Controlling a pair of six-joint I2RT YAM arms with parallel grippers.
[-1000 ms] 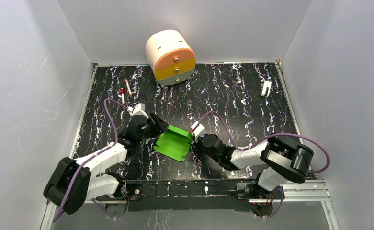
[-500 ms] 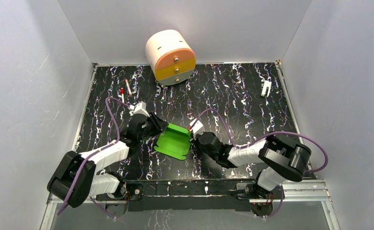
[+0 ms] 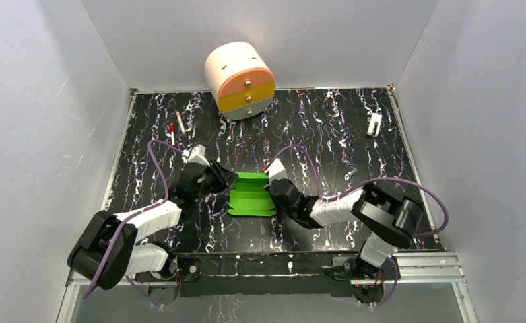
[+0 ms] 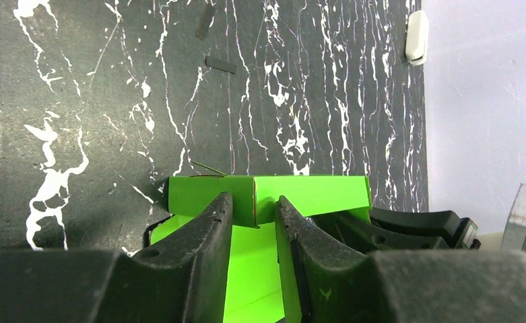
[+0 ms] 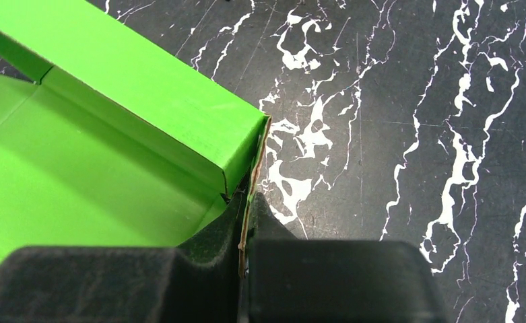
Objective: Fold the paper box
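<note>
One green box (image 3: 252, 196), its walls partly raised, lies at the near middle of the table (image 3: 341, 134). Two grippers flank it: the left gripper (image 4: 253, 202) with jaws narrowly parted astride one wall, the right gripper (image 5: 246, 208) with jaws pinching a corner edge.

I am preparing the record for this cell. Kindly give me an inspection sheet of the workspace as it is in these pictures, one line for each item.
Surface: black table, white veins.
Job's things: green paper box, partly folded, walls raised, between the two grippers.
Clutter: round drawer unit at the far edge; two small pens far left; white clip far right.
Grippers: left gripper straddles a box wall, jaws apart; right gripper shut on a box wall edge.
Cables: a purple cable arcs along each arm; no snag seen.
Surroundings: pale walls on three sides; metal rail at the near edge.
</note>
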